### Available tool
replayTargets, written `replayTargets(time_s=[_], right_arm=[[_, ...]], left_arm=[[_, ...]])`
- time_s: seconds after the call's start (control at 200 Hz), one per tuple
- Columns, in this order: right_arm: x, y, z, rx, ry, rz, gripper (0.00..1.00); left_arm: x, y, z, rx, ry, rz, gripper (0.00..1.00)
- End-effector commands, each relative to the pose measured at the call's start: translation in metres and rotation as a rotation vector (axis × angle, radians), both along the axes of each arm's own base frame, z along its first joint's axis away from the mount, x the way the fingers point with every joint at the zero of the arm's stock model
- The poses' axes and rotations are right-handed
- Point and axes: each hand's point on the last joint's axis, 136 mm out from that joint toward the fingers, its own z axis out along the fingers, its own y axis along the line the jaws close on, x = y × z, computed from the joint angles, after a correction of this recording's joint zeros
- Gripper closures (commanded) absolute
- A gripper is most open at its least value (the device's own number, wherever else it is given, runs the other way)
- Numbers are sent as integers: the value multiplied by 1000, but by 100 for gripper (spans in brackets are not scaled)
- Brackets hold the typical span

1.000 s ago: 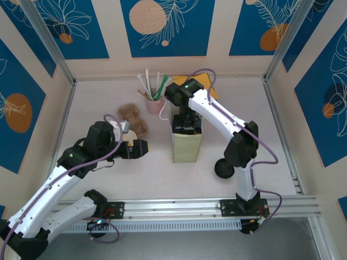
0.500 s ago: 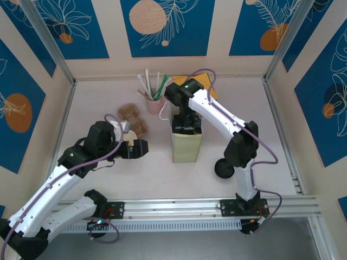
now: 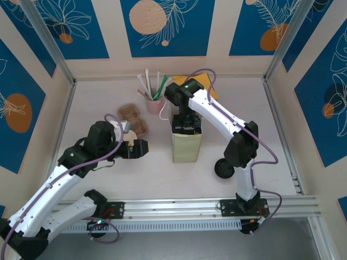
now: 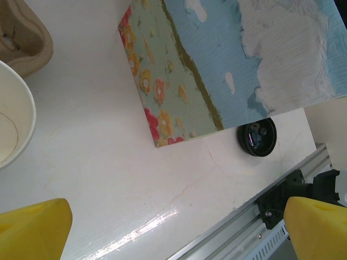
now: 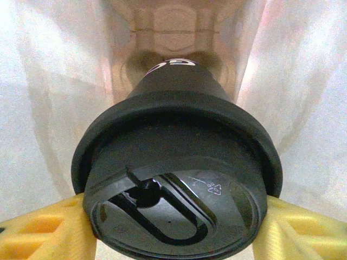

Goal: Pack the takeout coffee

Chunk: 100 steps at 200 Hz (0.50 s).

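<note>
Takeout coffee (image 5: pixel 173 162), lidded, clamped in right hand (image 5: pixel 174 230) inside paper bag (image 5: pixel 43 86), mid-table; left hand (image 4: pixel 176 230) spread wide, empty.

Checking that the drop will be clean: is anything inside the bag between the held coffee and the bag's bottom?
Yes, a brown moulded cup carrier. The right claw grips the coffee by its lid, inside the paper bag. The bag's walls stand clear of the cup on both sides, and the carrier shows beyond the cup's base.
</note>
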Motion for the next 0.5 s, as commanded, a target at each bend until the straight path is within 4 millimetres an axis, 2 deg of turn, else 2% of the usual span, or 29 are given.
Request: replayTargets(time_s=[0.0, 0.495], right_arm=[[-3, 4, -2, 10, 17, 2, 35], [-1, 5, -12, 11, 22, -2, 36]], left_arm=[[-2, -1, -2, 9, 5, -10, 0], [-2, -3, -2, 6, 7, -19, 0]])
